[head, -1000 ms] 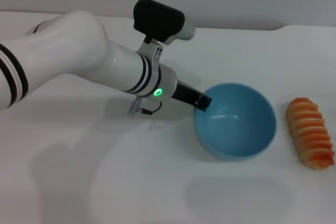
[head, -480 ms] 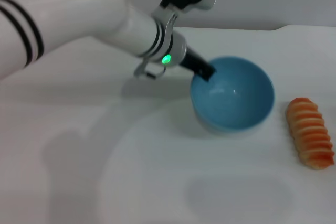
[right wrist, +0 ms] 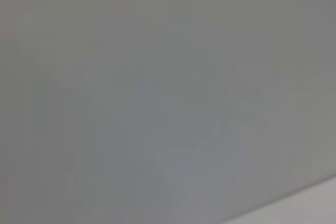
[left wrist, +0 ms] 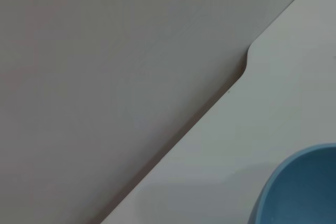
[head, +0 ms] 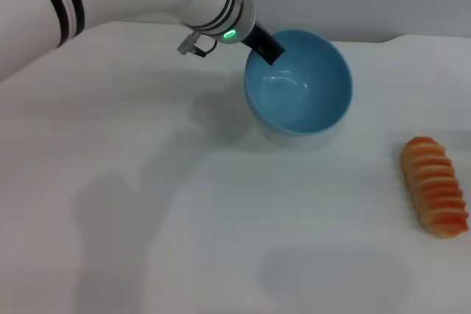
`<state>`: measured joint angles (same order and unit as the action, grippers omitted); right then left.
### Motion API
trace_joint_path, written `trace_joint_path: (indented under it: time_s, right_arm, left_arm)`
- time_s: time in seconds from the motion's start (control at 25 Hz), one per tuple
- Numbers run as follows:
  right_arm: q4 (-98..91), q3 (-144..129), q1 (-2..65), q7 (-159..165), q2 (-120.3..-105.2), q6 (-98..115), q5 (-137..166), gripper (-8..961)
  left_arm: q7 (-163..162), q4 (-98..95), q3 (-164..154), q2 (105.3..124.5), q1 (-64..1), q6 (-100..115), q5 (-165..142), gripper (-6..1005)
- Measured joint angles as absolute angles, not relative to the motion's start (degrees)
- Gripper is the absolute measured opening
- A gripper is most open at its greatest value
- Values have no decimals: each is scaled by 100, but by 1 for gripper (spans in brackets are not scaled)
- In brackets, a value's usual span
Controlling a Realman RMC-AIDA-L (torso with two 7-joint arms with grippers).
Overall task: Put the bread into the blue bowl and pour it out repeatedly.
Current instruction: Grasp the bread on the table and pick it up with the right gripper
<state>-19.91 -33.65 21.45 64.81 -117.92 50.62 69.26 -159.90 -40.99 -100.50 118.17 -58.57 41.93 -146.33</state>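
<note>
The left claw point(head: 269, 49) is gripping the far-left rim of the blue bowl point(head: 298, 82), its dark fingers closed over the edge, one inside the wall and one outside, and it is holding the bowl tipped so that the opening is facing near and to the right, with a shadow lying on the counter point(head: 221, 240) under it, so the bowl seems to be lifted off the surface. The bowl is empty, smooth and light blue inside. The bread point(head: 434, 186) is lying on the counter well apart from the bowl, near and to the right of it, close to the right edge of the head view, and its long axis is running from far to near with a slight slant rightward at the near end. It is showing its ridged, orange-brown top with pale stripes across it. The bread is lying clearly on the right side, so the right arm is likely the better placed to pick it up; the right claw is not showing anywhere, and its wrist camera is showing only a plain grey surface
</note>
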Motion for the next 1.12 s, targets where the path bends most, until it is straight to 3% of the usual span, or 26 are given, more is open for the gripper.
trace_joint_path:
  time_s: [0.16, 0.4, 0.48, 1.12]
  right_arm:
    - [-3288, -3367, 2165, 9454, -11745, 5014, 9532, 556]
    - [-4059, -3059, 2786, 13260, -11390, 6411, 13320, 550]
    - [-4011, -3022, 2941, 13650, -11344, 6788, 13784, 548]
    - [-3363, -3660, 3220, 13188, -11539, 6365, 13854, 534]
  left_arm:
    - [-16070, -4050, -9879, 11817, -5848, 4239, -14643, -1]
    - [-16114, -4045, -9742, 11824, -5829, 4263, -14653, -1]
    - [-16116, -4034, -9742, 11835, -5830, 4238, -14652, -1]
    - [-16133, -4030, -9778, 11871, -5619, 4053, -14585, -2]
